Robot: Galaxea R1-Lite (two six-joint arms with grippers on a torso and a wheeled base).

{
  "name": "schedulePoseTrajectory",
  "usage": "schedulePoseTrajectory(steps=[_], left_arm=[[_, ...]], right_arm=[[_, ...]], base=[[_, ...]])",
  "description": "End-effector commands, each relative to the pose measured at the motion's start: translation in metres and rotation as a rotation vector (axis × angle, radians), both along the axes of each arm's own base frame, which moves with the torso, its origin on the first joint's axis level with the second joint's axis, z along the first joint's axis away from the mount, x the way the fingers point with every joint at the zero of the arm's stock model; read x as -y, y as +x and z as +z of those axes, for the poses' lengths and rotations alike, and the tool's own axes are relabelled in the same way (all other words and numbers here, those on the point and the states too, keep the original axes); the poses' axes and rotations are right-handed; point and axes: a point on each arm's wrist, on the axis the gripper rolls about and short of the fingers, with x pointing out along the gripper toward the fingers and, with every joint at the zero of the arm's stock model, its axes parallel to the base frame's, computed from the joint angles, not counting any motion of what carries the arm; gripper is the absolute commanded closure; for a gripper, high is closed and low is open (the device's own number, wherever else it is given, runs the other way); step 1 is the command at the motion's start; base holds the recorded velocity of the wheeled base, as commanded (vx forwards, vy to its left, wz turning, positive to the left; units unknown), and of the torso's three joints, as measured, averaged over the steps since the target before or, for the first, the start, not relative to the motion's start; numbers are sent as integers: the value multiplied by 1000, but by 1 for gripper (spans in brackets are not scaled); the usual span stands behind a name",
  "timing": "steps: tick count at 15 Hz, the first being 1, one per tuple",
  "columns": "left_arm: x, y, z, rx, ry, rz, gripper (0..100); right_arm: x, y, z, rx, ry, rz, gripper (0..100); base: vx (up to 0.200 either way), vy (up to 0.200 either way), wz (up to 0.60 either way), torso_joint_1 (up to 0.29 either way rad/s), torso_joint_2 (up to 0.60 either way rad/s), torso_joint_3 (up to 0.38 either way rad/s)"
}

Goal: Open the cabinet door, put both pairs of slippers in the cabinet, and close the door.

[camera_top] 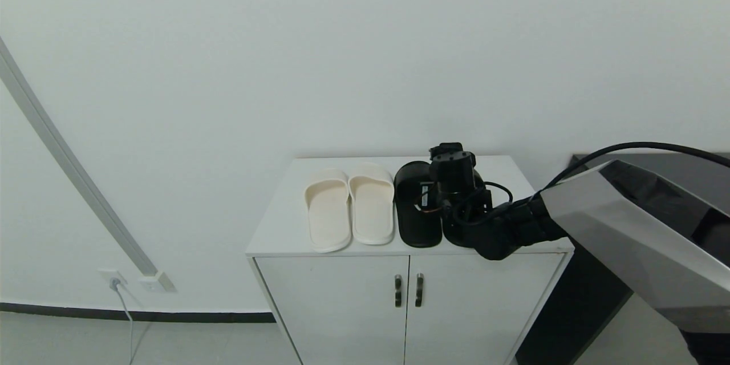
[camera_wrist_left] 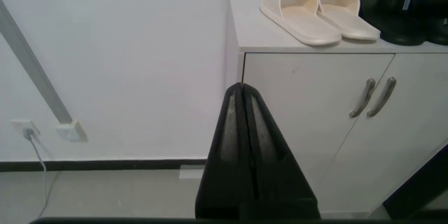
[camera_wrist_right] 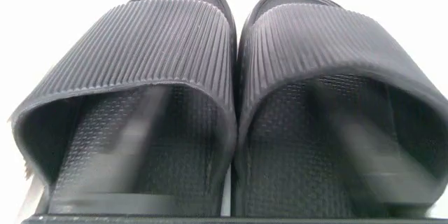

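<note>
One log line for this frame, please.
cabinet doors shut | white slippers and black slippers side by side on top | right gripper open at black slippers | left gripper shut, empty, touching nothing

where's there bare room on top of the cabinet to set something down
Bare on the cabinet top: the strip between its left edge and the white slippers, the band between the toes and the wall, and the back right corner. Crowded from the middle rightward: the black slippers lie right beside the white, with the right gripper at them.
</note>
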Motion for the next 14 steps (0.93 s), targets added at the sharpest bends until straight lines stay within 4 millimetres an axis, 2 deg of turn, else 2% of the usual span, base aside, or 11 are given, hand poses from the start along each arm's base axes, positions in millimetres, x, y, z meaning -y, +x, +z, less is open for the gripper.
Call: schedulePoseTrajectory(steps=[1, 6, 9, 11, 13, 14], left_arm=[[0, 0, 0, -1, -1, 2, 100], [0, 0, 0, 0, 1, 0, 100], [0, 0, 0, 0, 1, 0, 100], [0, 0, 0, 0, 4, -3, 100], [0, 0, 0, 0, 5, -1, 100], [0, 0, 0, -2, 10, -3, 100]], right_arm=[[-2, 3, -1, 4, 3, -1, 100], [4, 5, 8, 25, 16, -16, 100], [19, 0, 27, 44, 7, -36, 100], [38, -29, 58, 65, -4, 4, 100], [47, -61, 78, 70, 15, 87, 100], [59, -83, 87, 58, 25, 161, 100]], base=[[0, 0, 0, 0, 0, 0], [0, 0, 0, 0, 0, 0], [0, 0, 0, 0, 0, 0], [0, 0, 0, 0, 0, 0], [0, 0, 0, 0, 0, 0], [0, 0, 0, 0, 0, 0]])
